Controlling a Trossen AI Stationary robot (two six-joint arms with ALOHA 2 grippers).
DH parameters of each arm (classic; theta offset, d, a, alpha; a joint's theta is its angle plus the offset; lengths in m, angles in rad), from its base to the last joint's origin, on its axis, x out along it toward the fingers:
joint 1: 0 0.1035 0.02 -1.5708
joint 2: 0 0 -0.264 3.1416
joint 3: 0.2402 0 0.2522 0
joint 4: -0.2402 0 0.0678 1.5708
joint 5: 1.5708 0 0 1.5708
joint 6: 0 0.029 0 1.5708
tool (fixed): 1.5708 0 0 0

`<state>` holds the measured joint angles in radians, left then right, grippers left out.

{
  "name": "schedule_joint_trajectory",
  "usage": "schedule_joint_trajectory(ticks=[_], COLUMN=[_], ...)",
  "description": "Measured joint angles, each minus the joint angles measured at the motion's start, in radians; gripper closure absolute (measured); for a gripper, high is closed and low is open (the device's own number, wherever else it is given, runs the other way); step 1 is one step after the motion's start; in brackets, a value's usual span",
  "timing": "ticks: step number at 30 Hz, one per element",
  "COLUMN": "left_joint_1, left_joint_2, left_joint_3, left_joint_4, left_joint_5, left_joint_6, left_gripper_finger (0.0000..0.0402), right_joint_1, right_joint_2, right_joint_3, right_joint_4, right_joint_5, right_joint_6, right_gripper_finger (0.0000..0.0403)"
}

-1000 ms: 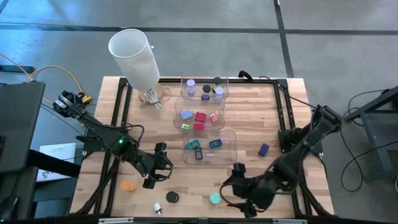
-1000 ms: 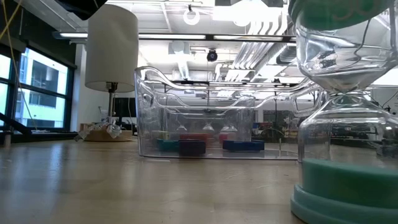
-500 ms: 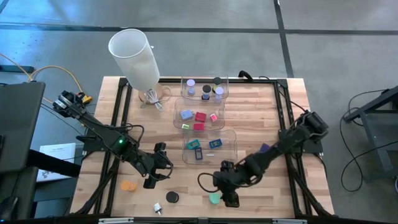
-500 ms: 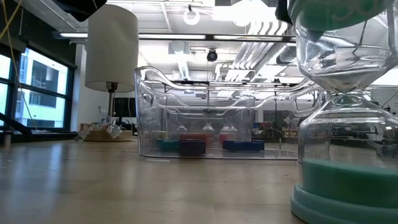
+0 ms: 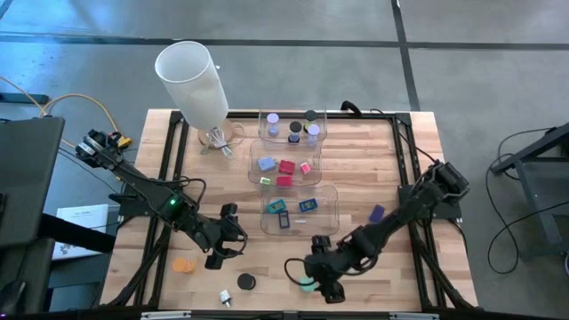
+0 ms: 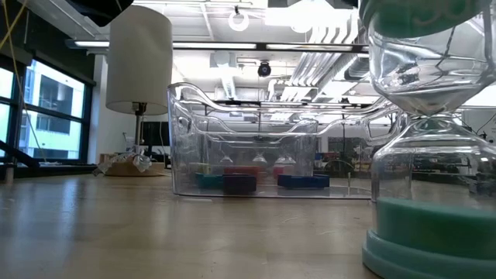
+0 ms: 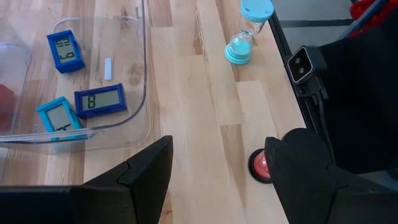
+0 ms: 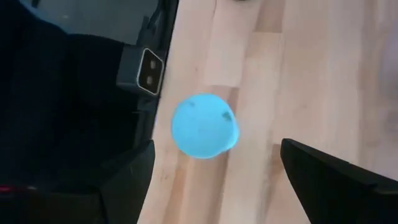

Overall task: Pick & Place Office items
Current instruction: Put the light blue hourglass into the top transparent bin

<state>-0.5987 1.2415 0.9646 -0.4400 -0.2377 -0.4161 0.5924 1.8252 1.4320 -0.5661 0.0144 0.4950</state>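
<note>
A teal hourglass (image 5: 306,284) stands on the wooden table near its front edge; it fills the right of the low view (image 6: 430,155). My right gripper (image 5: 318,281) hangs open above it, pointing down. In the right wrist view the round teal top (image 8: 204,134) shows between the two fingers (image 8: 217,155), clear of both. My left gripper (image 5: 227,238) (image 7: 217,155) stands open at the near left, over bare wood. Loose pieces lie about: an orange hourglass (image 5: 183,265), a black-capped hourglass (image 5: 246,282) and a purple block (image 5: 377,213).
Three clear bins stand in a row at the table's middle: the far one (image 5: 292,127) holds hourglasses, the middle one (image 5: 286,164) red, pink and blue blocks, the near one (image 5: 298,209) (image 7: 74,93) teal and blue blocks. A tall white cylinder (image 5: 191,82) stands at the far left.
My right gripper has swung toward the table's left edge and come down, tipping more steeply, until it hangs over the teal hourglass. Most of this happened in the first half second. The hourglass has stayed in place.
</note>
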Motion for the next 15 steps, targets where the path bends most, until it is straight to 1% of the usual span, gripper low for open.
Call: schedule_joint_trajectory(ticks=[3,8,12,15], left_joint_1=[0.000,0.000,0.000,0.000], left_joint_2=[0.000,0.000,0.000,0.000], left_joint_3=[0.000,0.000,0.000,0.000], left_joint_4=[0.000,0.006,0.012,0.014], left_joint_5=[-0.001,-0.001,-0.002,-0.002], left_joint_6=[-0.001,-0.001,-0.001,-0.003], left_gripper_finger=[0.0156,0.0156,0.0156,0.0156], right_joint_1=[0.021,0.047,0.047,0.033], right_joint_2=[-0.003,-0.004,0.031,0.108], right_joint_3=[0.057,0.191,0.315,0.428], right_joint_4=[-0.078,-0.249,-0.364,-0.415], right_joint_5=[0.076,0.195,0.215,0.194], right_joint_6=[-0.022,-0.025,-0.014,-0.034], right_gripper_finger=[0.0066,0.0066,0.0066,0.0066])
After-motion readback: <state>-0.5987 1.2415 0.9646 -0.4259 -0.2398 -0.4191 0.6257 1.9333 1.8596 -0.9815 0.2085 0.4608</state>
